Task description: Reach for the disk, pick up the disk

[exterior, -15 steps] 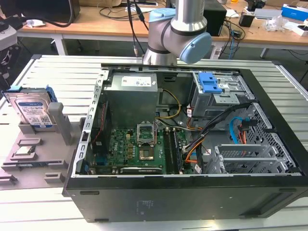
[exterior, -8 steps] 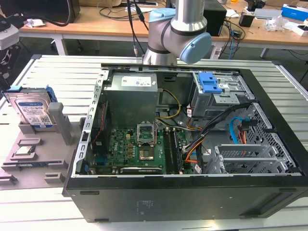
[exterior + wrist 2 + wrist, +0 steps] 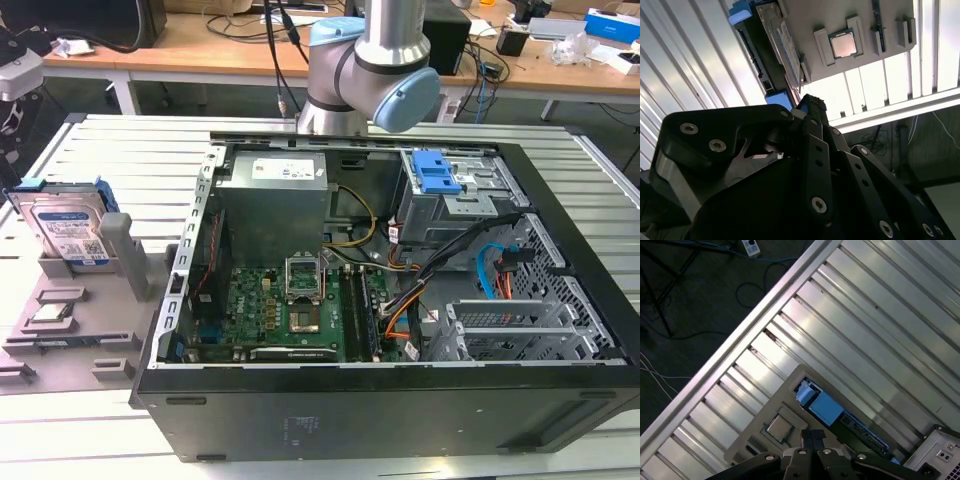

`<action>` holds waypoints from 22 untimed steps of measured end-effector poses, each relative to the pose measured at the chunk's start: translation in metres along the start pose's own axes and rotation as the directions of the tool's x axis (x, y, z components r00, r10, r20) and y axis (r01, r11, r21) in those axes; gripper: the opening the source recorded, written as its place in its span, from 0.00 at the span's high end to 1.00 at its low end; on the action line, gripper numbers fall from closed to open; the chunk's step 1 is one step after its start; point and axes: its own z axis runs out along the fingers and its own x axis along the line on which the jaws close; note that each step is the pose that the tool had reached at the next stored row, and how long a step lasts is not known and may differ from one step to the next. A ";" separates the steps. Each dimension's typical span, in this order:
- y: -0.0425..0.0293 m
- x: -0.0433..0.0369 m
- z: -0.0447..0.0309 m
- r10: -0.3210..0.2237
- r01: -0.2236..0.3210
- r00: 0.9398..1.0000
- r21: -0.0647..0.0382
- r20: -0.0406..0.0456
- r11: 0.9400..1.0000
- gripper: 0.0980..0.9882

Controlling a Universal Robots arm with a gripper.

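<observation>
The place is a robotics lab or electronics workshop. A robot arm [image 3: 372,70] stands behind an opened computer case [image 3: 400,410], its motherboard [image 3: 290,305] bare, on a slatted aluminium desk [image 3: 110,150]. Beyond the desk's far edge are wooden workbenches [image 3: 190,45] strewn with wires and gear. Loose cables [image 3: 742,290] trail over the dark floor [image 3: 685,340].
</observation>
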 end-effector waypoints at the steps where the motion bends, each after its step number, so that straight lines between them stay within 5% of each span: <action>1: 0.0000 0.0000 0.0000 -0.009 0.009 1.000 0.000 0.000 1.000 0.99; 13: 0.0000 0.0000 -0.0001 -0.138 0.138 0.990 0.000 -0.005 0.990 0.99; 19: 0.0000 0.0000 0.0000 -0.225 0.225 0.974 -0.001 -0.009 0.974 0.99; 22: 0.0000 0.0000 0.0000 -0.279 0.279 0.960 -0.001 -0.011 0.960 0.99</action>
